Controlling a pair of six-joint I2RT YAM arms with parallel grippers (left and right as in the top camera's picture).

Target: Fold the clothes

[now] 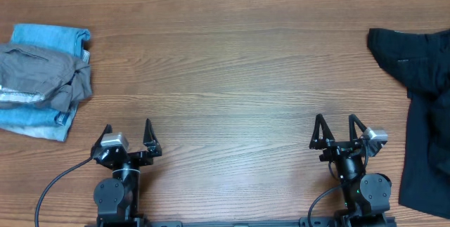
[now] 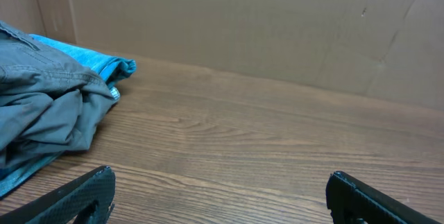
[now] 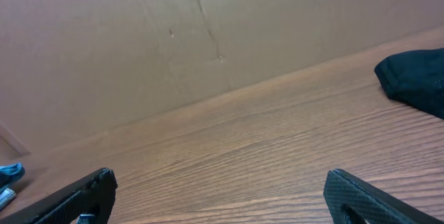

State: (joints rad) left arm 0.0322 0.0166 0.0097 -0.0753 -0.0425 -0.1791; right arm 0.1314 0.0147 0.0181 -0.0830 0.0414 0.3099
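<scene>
Clothes [image 1: 427,114]: your black pile runs far-to-near along the right table [image 1: 232,79] edge.
Left gripper [image 1: 127,132]: released, empty.
Right gripper [image 1: 337,123]: released, empty.

No legible text, label, brand or number is showing on the black clothes [image 1: 425,114], the grey-and-blue pile [image 1: 42,76] or the surface [image 1: 232,79].

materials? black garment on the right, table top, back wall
Black garment: soft matte cloth, maybe cotton; it lies in limp folds. Table: wood or wood-look laminate with a low sheen; grain lines show. Back wall: looks like cardboard, matte brown, creased.
</scene>
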